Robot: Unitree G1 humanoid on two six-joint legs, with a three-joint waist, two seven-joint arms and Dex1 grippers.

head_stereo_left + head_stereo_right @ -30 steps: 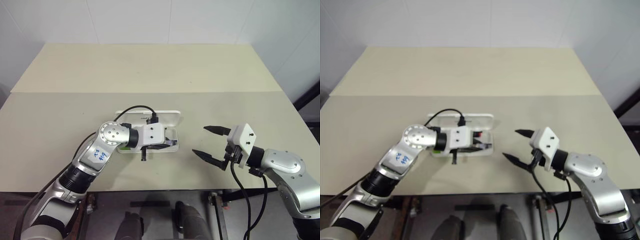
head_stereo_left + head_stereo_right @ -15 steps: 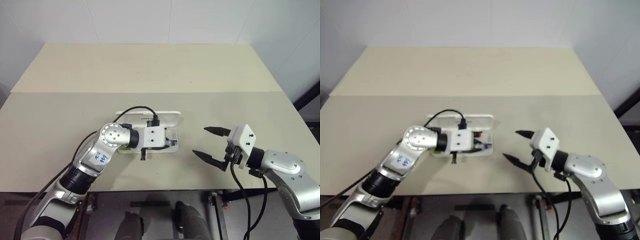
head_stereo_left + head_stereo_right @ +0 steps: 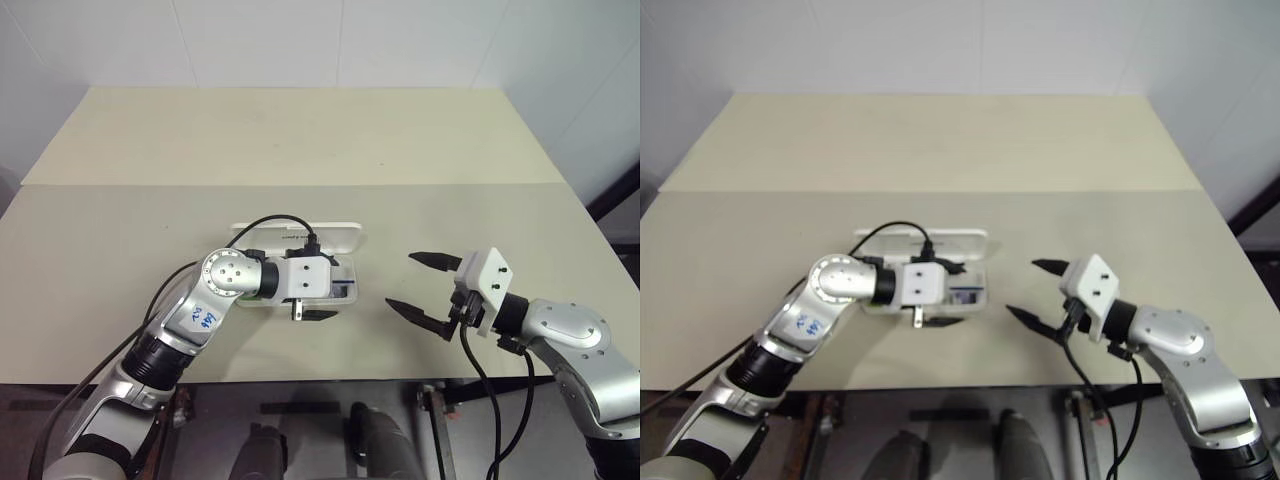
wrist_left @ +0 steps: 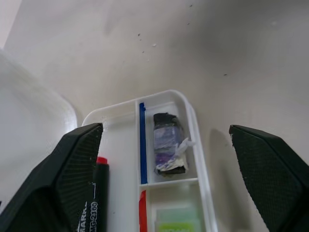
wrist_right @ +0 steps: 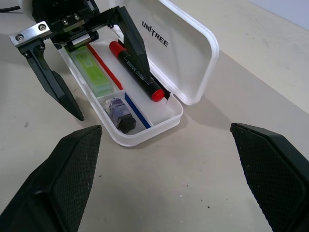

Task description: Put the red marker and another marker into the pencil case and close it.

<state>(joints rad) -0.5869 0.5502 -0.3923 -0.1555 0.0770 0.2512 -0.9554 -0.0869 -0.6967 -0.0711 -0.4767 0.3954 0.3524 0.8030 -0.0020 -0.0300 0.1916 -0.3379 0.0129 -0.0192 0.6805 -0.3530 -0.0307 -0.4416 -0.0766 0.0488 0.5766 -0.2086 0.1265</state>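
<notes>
Two black fingers [image 5: 50, 87] of the left gripper [image 5: 89, 63] stand wide apart with nothing between them, straddling the open pencil case [image 5: 166, 121] in the upper left of the right wrist view; the red marker [image 5: 135, 70] lies in its long compartment touching one finger, and the lime-green block [image 5: 94, 67] rests in the compartment beside it. The right gripper [image 3: 420, 285] at centre right of the left eye view hangs over the tan table [image 3: 300, 140], well apart from the case, fingers spread and empty
</notes>
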